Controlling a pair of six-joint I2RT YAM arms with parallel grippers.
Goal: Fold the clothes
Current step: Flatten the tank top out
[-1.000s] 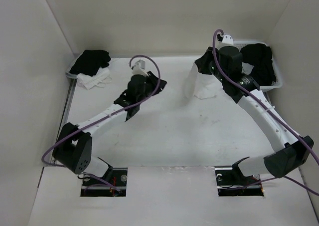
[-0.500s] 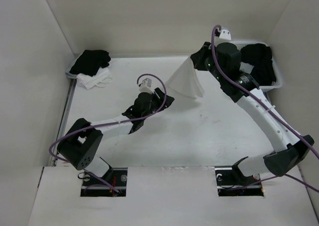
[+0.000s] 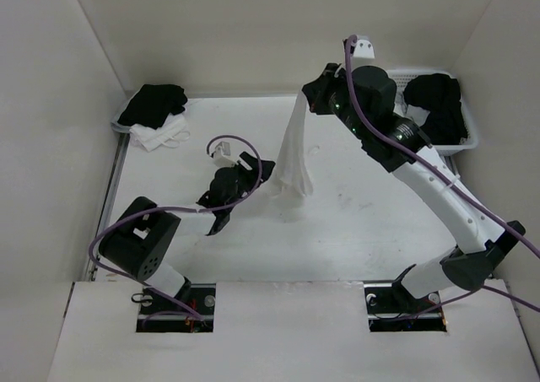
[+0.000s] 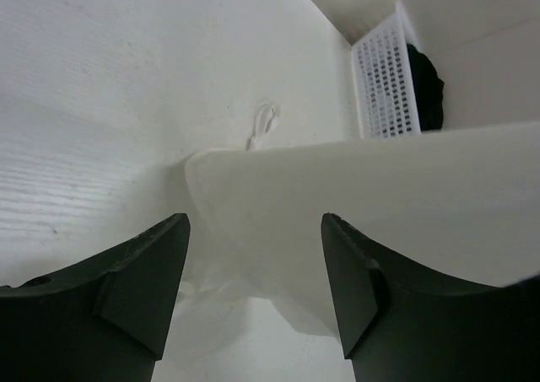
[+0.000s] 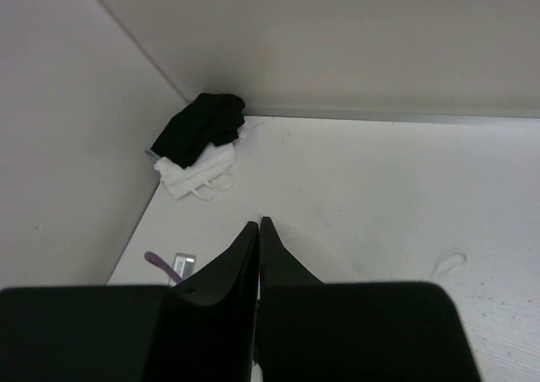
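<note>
Right gripper (image 3: 314, 99) pinches the thin white fabric camisole (image 3: 294, 158) high so it hangs; left gripper (image 3: 253, 173) stands wide beside it.

Black-over-white garment pile (image 3: 154, 112) far left; white basket (image 4: 384, 83) with black garment (image 3: 439, 104) far right.

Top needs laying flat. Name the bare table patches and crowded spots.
Bare: the table's near middle, this side of the hanging camisole; also the far strip between it and the corner pile. Crowded: around the left claw and by the basket.
</note>
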